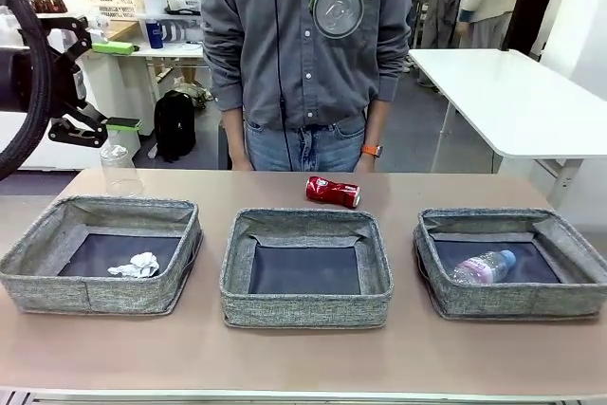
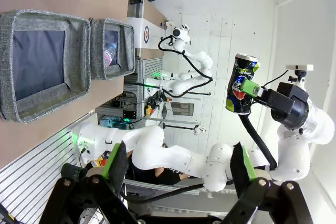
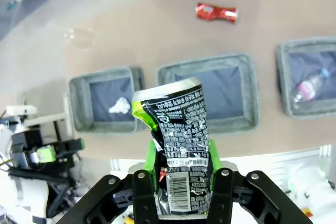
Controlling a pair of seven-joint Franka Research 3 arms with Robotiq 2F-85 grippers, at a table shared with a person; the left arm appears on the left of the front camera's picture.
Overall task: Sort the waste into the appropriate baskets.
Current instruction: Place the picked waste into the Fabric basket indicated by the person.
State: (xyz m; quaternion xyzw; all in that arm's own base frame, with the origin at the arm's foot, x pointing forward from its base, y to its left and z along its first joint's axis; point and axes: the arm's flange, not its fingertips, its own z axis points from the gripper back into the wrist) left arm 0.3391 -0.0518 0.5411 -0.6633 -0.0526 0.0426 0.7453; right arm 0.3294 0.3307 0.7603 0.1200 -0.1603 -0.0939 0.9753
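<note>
Right gripper (image 3: 181, 155), jaws part-closed, grips the dark black-silver crushed can (image 3: 176, 124) around its middle. The can's long axis runs across the fingers. The can hangs high over the table, with the middle grey woven basket (image 3: 207, 62) roughly beneath it. Left gripper (image 2: 178, 171), left of that basket, is spread wide and holds nothing. The can's base is clear of the pads.

Three grey woven baskets are set in a row on the surface: left basket (image 1: 85, 293), middle basket (image 1: 305, 308), right basket (image 1: 512, 301). Crumpled white paper (image 1: 136, 265) is seen in the left basket. A clear bottle (image 1: 484, 266) with a blue cap is laid flat in the right basket. A red crushed can (image 1: 333, 192) is laid on its side at 12 o'clock from the middle basket. A clear cup (image 1: 120, 170) is stood at 12 o'clock from the left basket. A dark crushed can (image 3: 176, 124) is clamped in the right pincer (image 3: 181, 150), high above the surface.
</note>
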